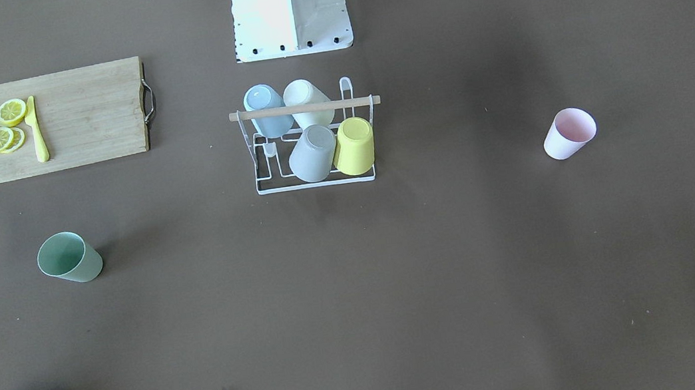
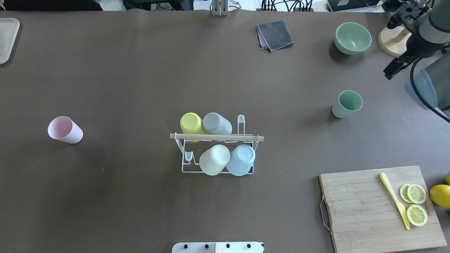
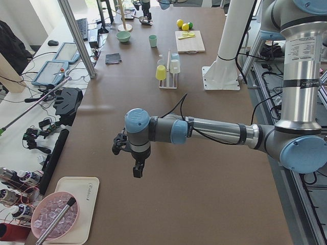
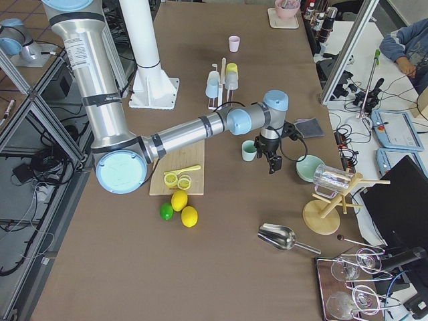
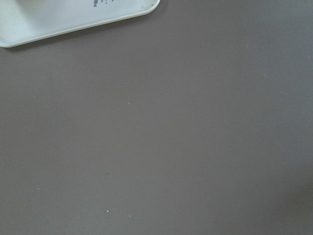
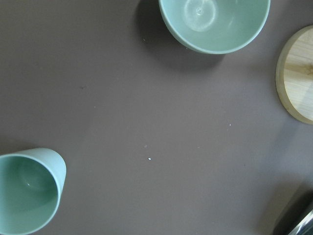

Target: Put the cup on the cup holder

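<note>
The white wire cup holder (image 2: 216, 137) with a wooden rod stands at the table's middle and also shows in the front-facing view (image 1: 306, 108). It holds a yellow, a grey, a cream and a blue cup upside down. A green cup (image 2: 347, 104) stands upright on the robot's right; it also shows in the right wrist view (image 6: 27, 193). A pink cup (image 2: 65, 129) stands far left. My right gripper (image 2: 393, 68) hovers beyond and right of the green cup; I cannot tell its opening. My left gripper (image 3: 138, 171) hangs over bare table far from the cups; I cannot tell its state.
A green bowl (image 2: 353, 38) and a round wooden base (image 2: 392, 41) sit near the right gripper. A grey cloth (image 2: 276, 34) lies at the far edge. A cutting board (image 2: 381, 209) carries lemon slices and a yellow knife. A white tray (image 5: 73, 17) lies near the left gripper.
</note>
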`<action>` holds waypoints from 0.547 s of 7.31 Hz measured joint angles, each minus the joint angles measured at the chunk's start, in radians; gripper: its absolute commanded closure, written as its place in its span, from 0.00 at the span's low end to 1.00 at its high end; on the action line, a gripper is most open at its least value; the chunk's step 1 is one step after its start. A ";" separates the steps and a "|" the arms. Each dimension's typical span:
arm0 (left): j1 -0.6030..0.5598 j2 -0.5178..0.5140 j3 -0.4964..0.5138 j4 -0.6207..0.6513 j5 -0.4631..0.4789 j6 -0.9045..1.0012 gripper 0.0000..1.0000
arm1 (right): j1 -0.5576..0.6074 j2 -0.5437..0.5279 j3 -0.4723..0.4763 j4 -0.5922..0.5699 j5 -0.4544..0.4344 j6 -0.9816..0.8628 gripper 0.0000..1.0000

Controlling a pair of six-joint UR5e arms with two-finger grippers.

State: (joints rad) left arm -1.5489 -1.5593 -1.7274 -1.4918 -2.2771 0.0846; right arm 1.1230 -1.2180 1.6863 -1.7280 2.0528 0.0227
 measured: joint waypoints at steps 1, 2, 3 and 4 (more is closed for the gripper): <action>0.008 -0.037 0.009 0.038 0.001 0.001 0.02 | -0.039 0.035 -0.005 -0.032 -0.036 0.010 0.00; 0.023 -0.075 0.018 0.076 0.002 0.001 0.02 | -0.073 0.084 -0.019 -0.082 -0.069 0.014 0.00; 0.042 -0.112 0.023 0.117 0.003 0.006 0.02 | -0.104 0.146 -0.041 -0.151 -0.096 0.015 0.00; 0.062 -0.146 0.030 0.149 0.004 0.014 0.02 | -0.131 0.207 -0.069 -0.214 -0.122 0.010 0.00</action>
State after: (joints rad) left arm -1.4866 -1.7058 -1.6977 -1.3426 -2.2726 0.0989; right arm 0.9918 -1.0114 1.6168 -1.9424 1.9307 0.0331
